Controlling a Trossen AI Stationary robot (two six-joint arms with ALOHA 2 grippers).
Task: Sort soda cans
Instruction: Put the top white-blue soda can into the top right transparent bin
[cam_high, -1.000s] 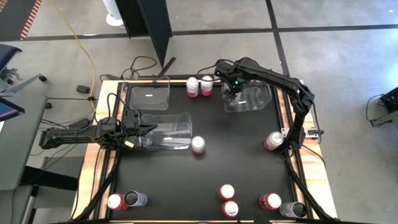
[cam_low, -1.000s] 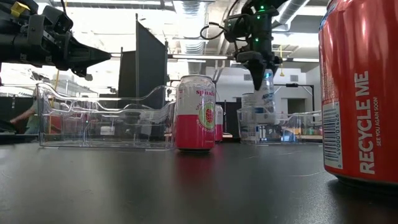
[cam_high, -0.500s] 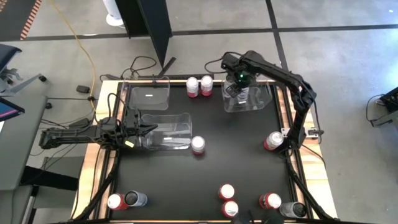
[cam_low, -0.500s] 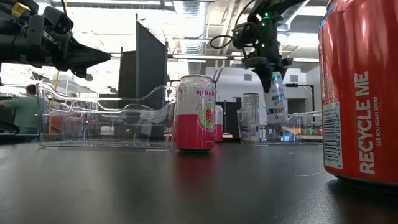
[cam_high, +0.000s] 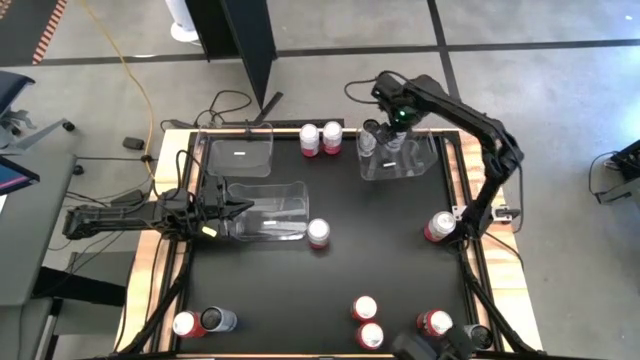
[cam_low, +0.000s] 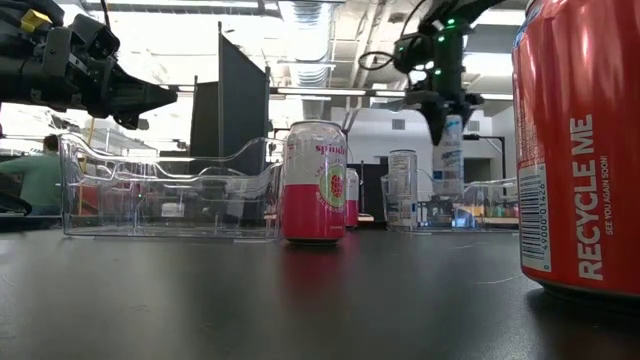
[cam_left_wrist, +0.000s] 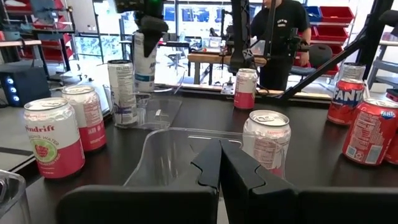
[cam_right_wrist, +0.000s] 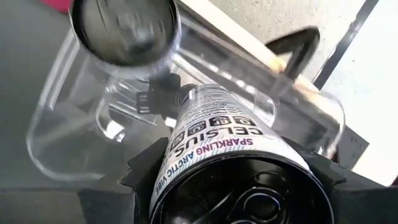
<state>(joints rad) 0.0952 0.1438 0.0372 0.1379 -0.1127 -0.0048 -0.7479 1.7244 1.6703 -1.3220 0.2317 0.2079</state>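
Pink-and-white can (cam_low: 314, 182), red can (cam_low: 577, 140), black tabletop (cam_high: 330, 270).

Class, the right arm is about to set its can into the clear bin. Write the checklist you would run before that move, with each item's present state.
1. Right pincer grips the silver can: ok.
2. Can hangs above the far right bin: ok.
3. Can already standing in that bin is upright: ok.
4. Enough free floor beside that can: cannot tell.
5. Left pincer shut, waiting at the near left bin, away from the drop: ok.
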